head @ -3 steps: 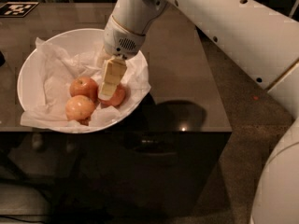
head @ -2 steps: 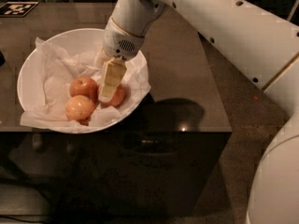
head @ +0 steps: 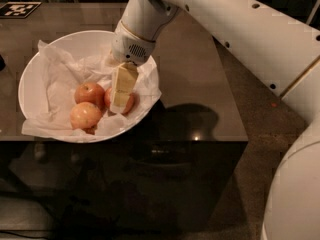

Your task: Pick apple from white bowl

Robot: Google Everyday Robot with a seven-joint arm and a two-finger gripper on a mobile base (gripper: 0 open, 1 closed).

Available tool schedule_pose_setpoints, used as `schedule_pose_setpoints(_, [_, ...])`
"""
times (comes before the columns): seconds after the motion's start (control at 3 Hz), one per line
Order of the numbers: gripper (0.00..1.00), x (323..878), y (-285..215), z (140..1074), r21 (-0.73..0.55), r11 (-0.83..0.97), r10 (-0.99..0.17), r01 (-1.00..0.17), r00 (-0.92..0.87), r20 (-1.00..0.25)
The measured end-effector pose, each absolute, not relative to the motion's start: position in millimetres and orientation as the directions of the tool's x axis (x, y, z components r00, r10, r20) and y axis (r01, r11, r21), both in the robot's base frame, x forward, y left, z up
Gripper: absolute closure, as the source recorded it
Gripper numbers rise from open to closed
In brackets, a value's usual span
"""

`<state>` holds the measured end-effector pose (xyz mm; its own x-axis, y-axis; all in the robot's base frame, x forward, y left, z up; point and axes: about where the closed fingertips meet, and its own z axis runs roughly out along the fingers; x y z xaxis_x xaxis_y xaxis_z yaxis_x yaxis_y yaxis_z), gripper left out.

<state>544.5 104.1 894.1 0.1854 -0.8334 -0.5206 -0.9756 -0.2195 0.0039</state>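
1. The white bowl (head: pixel 31 70), lined with crumpled paper (head: pixel 59 79), sits on the left part of the dark tabletop (head: pixel 192 69).
2. In it lie a duller red apple (head: pixel 89 94) and, just in front of it, a paler apple (head: pixel 84 116).
3. The apple (head: pixel 130 104) lies at their right, in the bowl's right half.
4. The gripper (head: pixel 120 104) reaches down at a slant onto it, covering its middle; whether it is wide, narrow or holding the apple, I cannot tell.

Pale apple (head: pixel 85 116), dull red apple (head: pixel 89 93), crumpled paper (head: pixel 55 70), dark table (head: pixel 192 79), corner marker (head: pixel 17 9).
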Motion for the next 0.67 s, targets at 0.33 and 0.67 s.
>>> schedule_pose_setpoints(0.33, [0.06, 545.0, 101.6, 891.2, 0.011, -0.219, -0.833, -0.976, 0.181, -0.522])
schedule_pose_setpoints(0.67, [0.07, 544.5, 99.0, 886.4, 0.025, -0.217, -0.833, -0.976, 0.172, -0.525])
